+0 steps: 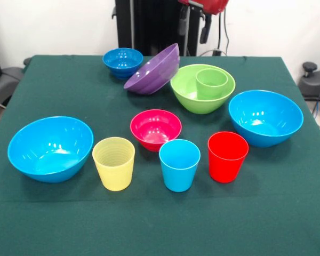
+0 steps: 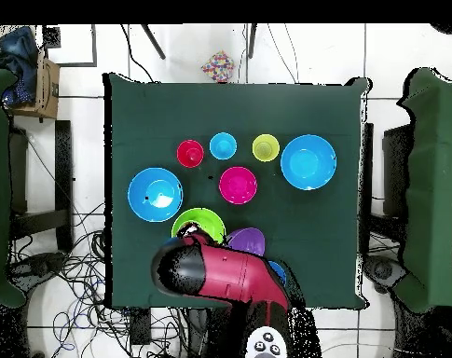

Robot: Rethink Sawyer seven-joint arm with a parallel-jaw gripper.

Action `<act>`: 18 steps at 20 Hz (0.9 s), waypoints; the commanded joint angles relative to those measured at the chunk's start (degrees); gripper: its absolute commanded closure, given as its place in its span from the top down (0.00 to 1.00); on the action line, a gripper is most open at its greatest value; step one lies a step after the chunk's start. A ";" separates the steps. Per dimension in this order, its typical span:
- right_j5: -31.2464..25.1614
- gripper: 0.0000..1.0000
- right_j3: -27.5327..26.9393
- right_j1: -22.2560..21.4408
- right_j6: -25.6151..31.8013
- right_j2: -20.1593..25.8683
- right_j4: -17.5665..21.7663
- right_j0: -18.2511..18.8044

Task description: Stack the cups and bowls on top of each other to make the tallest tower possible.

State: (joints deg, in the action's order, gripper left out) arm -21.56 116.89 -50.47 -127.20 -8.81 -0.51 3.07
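Robotics laboratory. A red and black arm [image 2: 234, 275] on a pedestal stands at a table [image 1: 149, 224] draped in green cloth; loose cables [image 2: 66, 280] trail over a white tiled floor [image 2: 397, 84], against a plain white wall [image 1: 58, 26].

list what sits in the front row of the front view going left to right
large light blue bowl → pale yellow cup → light blue cup → red cup

Green cup [image 1: 212, 82] sits upright in lime bowl [image 1: 194, 98]; purple bowl [image 1: 153, 71] tilted beside it.
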 commanded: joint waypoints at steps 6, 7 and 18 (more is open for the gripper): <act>-10.25 1.00 -5.55 0.74 -0.83 1.20 3.90 -1.56; -10.75 1.00 -5.81 0.75 -0.84 1.30 3.83 -1.54; -22.02 1.00 -12.46 -0.69 -1.70 -0.56 4.70 -4.17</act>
State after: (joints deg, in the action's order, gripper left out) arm -33.97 110.89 -51.31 -127.20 -11.09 1.10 0.32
